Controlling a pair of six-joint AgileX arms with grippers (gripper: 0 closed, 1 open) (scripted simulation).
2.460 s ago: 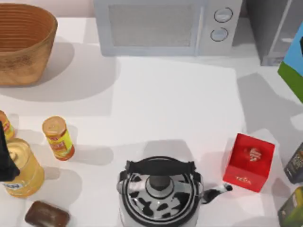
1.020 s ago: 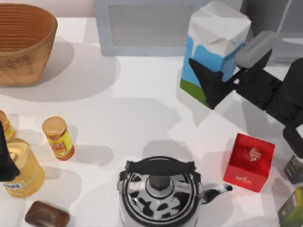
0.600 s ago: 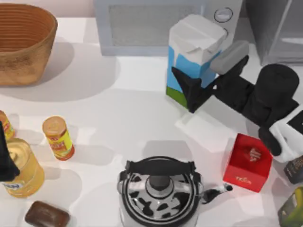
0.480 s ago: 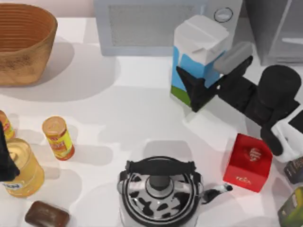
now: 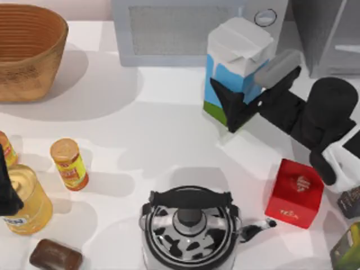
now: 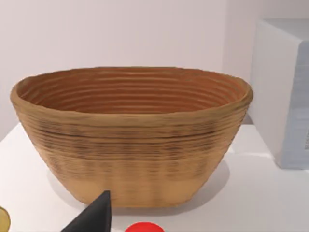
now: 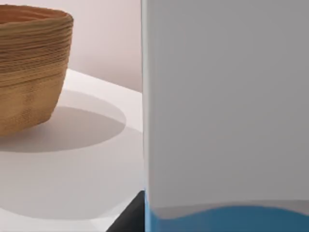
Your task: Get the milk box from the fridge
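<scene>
My right gripper [image 5: 243, 95] is over the counter [image 5: 169, 129] just in front of the microwave [image 5: 197, 31], jaws clamped on the milk box [image 5: 236, 62]: one dark finger on its near side, the grey one on its far side. Box is outside the fridge [image 5: 326, 34], which sits at the counter's back right corner w/ the arm reaching in from the right. Carton is roughly upright, leaning a bit, white gable top near the microwave's knobs. Can't tell if its green base touches the counter.

In the right wrist view the milk box [image 7: 224, 111] is right up close, white panel over a blue band, w/ the basket [image 7: 29, 63] further off.

Left gripper [image 5: 7, 191] is parked at the counter's left edge, beside the yellow can [image 5: 25, 199]; can't tell how its jaws stand. Its wrist cam faces the basket [image 6: 130, 135].

Also on the counter: basket [image 5: 28, 50] back left, small orange jar [image 5: 68, 163], kettle [image 5: 191, 228] at front centre, red tea box [image 5: 295, 193] to its right.
</scene>
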